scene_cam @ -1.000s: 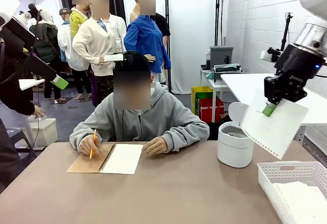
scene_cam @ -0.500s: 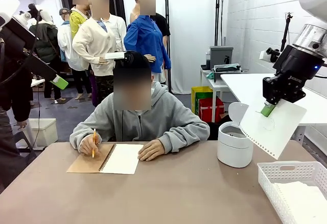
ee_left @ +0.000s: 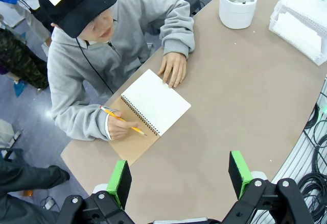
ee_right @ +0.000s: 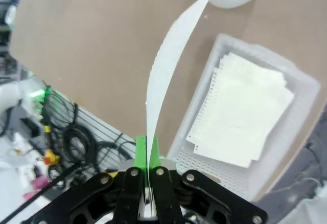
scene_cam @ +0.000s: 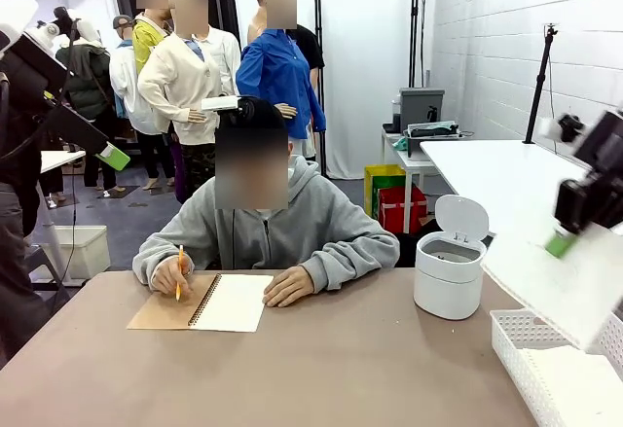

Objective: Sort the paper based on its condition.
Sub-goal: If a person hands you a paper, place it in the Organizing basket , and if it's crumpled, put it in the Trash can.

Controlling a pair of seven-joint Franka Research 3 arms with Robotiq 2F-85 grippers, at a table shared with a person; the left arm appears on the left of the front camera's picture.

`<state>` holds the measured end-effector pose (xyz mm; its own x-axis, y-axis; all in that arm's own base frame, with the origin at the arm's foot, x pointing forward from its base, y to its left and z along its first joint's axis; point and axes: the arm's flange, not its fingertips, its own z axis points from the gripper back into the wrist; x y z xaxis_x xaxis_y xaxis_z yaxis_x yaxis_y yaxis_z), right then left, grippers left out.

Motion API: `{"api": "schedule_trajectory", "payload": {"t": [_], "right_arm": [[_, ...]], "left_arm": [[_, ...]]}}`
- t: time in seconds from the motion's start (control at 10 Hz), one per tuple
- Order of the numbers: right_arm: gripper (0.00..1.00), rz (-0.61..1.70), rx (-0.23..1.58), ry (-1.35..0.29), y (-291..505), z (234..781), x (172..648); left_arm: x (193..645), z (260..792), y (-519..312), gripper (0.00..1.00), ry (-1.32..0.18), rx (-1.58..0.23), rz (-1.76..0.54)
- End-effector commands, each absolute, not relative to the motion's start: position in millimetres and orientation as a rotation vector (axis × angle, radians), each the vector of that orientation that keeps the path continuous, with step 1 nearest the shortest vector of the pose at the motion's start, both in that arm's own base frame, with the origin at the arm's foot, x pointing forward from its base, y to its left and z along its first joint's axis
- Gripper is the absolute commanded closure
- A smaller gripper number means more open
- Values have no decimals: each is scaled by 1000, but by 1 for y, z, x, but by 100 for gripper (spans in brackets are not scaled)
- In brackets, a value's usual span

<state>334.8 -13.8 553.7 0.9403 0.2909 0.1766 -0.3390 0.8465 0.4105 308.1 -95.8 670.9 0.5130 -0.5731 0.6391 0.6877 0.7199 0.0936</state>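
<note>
A smooth white sheet of paper (scene_cam: 569, 296) with a punched edge hangs from my right gripper (scene_cam: 562, 243), which is shut on its top edge. Gripper and sheet are blurred and hover over the white basket (scene_cam: 531, 349) at the table's right end. In the right wrist view the sheet (ee_right: 171, 60) rises edge-on from the shut green pads (ee_right: 147, 150), above flat sheets (ee_right: 240, 114) lying in the basket (ee_right: 306, 89). My left gripper (ee_left: 180, 178) is open and holds nothing, high over the table's near side; in the front view it (scene_cam: 110, 155) sits up at the far left.
A person at the far side writes with a pencil (scene_cam: 177, 273) in a spiral notebook (scene_cam: 232, 302). A small white bin (scene_cam: 448, 281) with its lid up stands left of the basket. Cables (ee_right: 76, 142) lie coiled beyond the table's edge.
My right gripper has carried the sheet to the right and lower, from right of the white bin to above the basket. The left arm has stayed put.
</note>
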Motion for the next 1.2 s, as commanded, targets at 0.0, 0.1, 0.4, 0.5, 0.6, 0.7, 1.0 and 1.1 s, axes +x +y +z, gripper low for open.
{"api": "schedule_trajectory", "payload": {"t": [0.0, 0.1, 0.4, 0.5, 0.6, 0.7, 1.0, 1.1], "right_arm": [[100, 291, 424, -106, -37, 518, 311], [100, 243, 422, -91, -47, 501, 311], [100, 168, 339, -37, -62, 472, 339], [100, 163, 331, -27, -63, 466, 350], [100, 179, 339, -19, -64, 472, 351], [100, 213, 327, -102, -50, 510, 349], [100, 197, 345, -64, -61, 483, 349], [100, 232, 330, -50, -55, 467, 354]], "left_arm": [[308, 671, -95, 0, -699, -186, -764], [308, 671, -95, 0, -699, -186, -764], [308, 671, -95, 0, -699, -186, -764], [308, 671, -95, 0, -699, -186, -764], [308, 671, -95, 0, -699, -186, -764], [308, 671, -95, 0, -699, -186, -764], [308, 671, -95, 0, -699, -186, -764], [308, 671, -95, 0, -699, -186, -764]]}}
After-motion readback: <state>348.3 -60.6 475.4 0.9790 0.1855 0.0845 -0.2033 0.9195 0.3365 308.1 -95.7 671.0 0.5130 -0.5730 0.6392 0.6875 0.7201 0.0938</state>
